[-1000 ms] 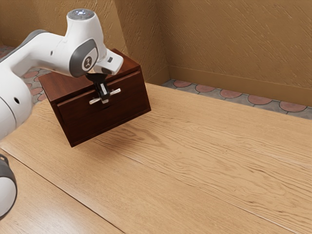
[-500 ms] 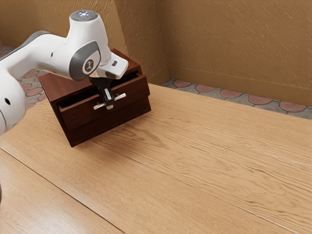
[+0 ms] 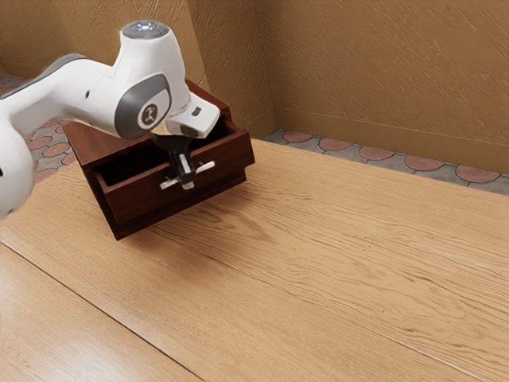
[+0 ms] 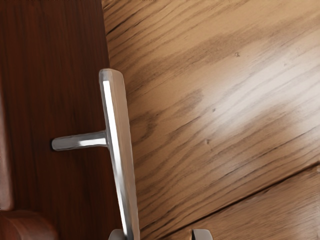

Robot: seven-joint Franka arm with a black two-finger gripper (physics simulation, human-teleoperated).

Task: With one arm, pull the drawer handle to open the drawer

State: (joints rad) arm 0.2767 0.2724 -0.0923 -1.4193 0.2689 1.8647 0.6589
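A dark wooden cabinet (image 3: 89, 140) stands tilted at the exterior view's left on the wooden surface. Its drawer (image 3: 143, 189) sticks out partway, showing a dark hollow behind the front panel. The silver bar handle (image 3: 189, 173) sits on the drawer front. My black gripper (image 3: 184, 169) hangs straight down over the handle. In the wrist view the handle (image 4: 115, 150) runs along the drawer front (image 4: 50, 100). One fingertip (image 4: 116, 234) lies against the bar on the drawer side, and the other stands well apart over the wood. The gripper (image 4: 159, 235) is open, hooked behind the bar.
The light wooden surface (image 3: 334, 263) stretches wide toward the exterior view's right and front. A rough ochre wall (image 3: 366, 64) rises behind, with a corner just behind the cabinet. Reddish floor tiles (image 3: 421, 161) line the wall's foot.
The drawer has slid out of the cabinet toward the exterior view's right, from shut to partly open. My gripper moved the same way with the handle.
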